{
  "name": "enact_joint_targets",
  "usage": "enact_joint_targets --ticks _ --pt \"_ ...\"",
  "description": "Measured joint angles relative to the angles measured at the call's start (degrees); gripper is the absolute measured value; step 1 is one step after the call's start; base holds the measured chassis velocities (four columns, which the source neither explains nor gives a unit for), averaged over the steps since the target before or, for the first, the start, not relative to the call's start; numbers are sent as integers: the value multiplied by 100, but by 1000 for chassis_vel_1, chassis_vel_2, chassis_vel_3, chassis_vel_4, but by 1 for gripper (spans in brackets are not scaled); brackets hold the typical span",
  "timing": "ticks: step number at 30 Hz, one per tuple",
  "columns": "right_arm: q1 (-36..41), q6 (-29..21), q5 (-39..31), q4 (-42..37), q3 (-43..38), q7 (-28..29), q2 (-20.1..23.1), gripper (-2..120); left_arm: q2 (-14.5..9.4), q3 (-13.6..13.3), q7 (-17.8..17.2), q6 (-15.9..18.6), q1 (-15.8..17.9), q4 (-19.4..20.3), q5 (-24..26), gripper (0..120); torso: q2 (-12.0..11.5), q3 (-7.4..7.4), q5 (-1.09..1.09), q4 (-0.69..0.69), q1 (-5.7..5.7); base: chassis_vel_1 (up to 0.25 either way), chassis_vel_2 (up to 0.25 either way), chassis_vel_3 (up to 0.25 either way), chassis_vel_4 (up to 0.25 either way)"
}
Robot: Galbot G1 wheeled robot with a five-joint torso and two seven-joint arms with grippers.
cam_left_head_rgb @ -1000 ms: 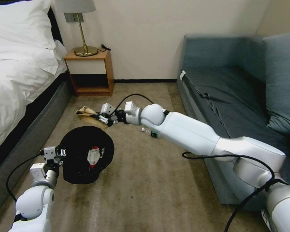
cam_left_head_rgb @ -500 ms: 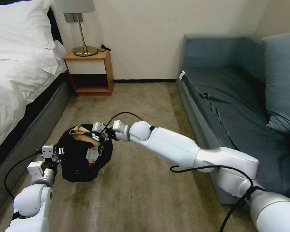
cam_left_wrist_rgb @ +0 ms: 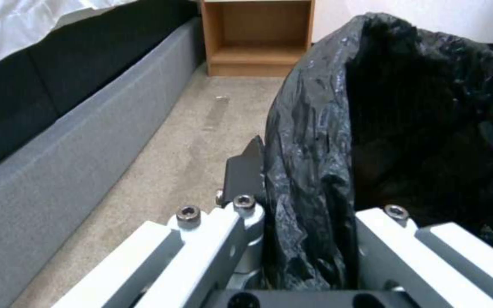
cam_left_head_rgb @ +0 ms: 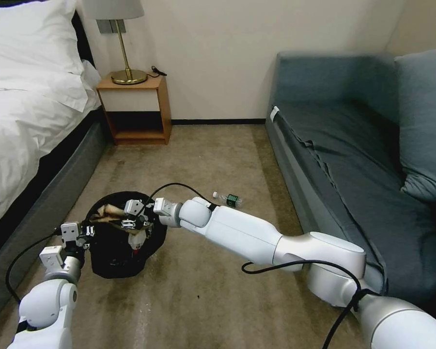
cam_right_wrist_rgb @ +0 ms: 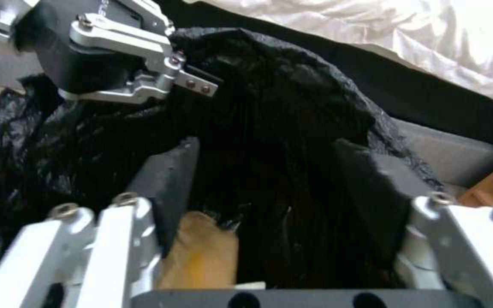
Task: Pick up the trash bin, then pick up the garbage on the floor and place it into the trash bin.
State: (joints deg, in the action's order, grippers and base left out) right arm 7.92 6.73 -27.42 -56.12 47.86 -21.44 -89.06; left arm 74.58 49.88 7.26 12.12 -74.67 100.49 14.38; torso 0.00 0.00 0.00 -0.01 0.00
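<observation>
The trash bin point(cam_left_head_rgb: 112, 259), draped in a black bag point(cam_left_wrist_rgb: 417, 111), hangs just above the carpet. My left gripper point(cam_left_head_rgb: 85, 230) is shut on its left rim point(cam_left_wrist_rgb: 309, 205). My right gripper point(cam_left_head_rgb: 131, 220) hovers over the bin's mouth, open point(cam_right_wrist_rgb: 269, 188), with its fingers point(cam_right_wrist_rgb: 169, 184) spread wide. The crumpled brown paper bag point(cam_left_head_rgb: 106, 212) lies inside the bin under that gripper point(cam_right_wrist_rgb: 201, 252). A red-and-white snack packet point(cam_left_head_rgb: 138, 240) also rests in the bin. A small clear bottle with a green label point(cam_left_head_rgb: 229, 198) lies on the carpet behind my right arm.
A bed point(cam_left_head_rgb: 29, 126) with a grey base runs along the left. A wooden nightstand point(cam_left_head_rgb: 135, 109) with a brass lamp point(cam_left_head_rgb: 126, 72) stands at the back wall. A grey-blue sofa point(cam_left_head_rgb: 353, 145) fills the right side. Open carpet point(cam_left_head_rgb: 203, 291) lies between them.
My right arm swung toward me and left, carrying the brown paper bag from the floor to over the bin, where the bag now lies inside. The bottle has come into sight behind the arm.
</observation>
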Motion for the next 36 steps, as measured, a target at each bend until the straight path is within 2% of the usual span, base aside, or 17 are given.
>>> enact_joint_targets --ticks 1,3,4,6,11,19,21,28,31,34,36 --pt "0 0 0 0 0 0 0 67 0 0 0 0 0 0 0 5 0 0 0 0 0 0 0 0 0" --pt "-3 9 -6 -32 -1 49 6 77 0 0 3 0 8 -1 0 5 0 0 0 0 0 0 0 0 0" --pt "-3 9 -6 -32 -1 49 6 77 0 0 3 0 8 -1 0 5 0 0 0 0 0 0 0 0 0" --pt "-64 30 -56 -91 -67 301 -6 89 4 -8 6 -1 11 -2 0 5 0 0 0 0 0 0 0 0 0" --pt "-283 -10 -263 -101 -287 552 -56 99 5 -23 6 -2 15 2 -8 5 0 0 0 1 0 0 0 0 0" --pt "-773 -264 -453 120 -839 941 -63 100 30 -39 6 -2 -15 77 -21 5 0 0 0 1 0 0 0 0 0" --pt "-967 -238 -272 463 -1256 1102 -117 100 8 -22 -12 -2 -54 113 5 5 0 0 1 1 0 0 0 0 0" --pt "-1230 -415 -286 998 -2075 1591 -152 100 -17 -4 -32 -1 -77 116 23 5 0 0 1 2 0 0 0 0 0" --pt "-1266 -699 -525 1107 -2447 1846 137 100 -3 -18 -32 -2 -77 161 21 5 0 0 1 1 0 0 0 0 0" --pt "-1214 -798 -585 1077 -2492 1913 282 100 2 -22 -32 -1 -72 171 19 5 0 0 1 1 0 0 0 0 0" --pt "-879 -1123 -777 864 -2539 2097 689 100 1 -22 -35 3 -45 177 19 5 0 1 3 -2 0 0 0 0 0"
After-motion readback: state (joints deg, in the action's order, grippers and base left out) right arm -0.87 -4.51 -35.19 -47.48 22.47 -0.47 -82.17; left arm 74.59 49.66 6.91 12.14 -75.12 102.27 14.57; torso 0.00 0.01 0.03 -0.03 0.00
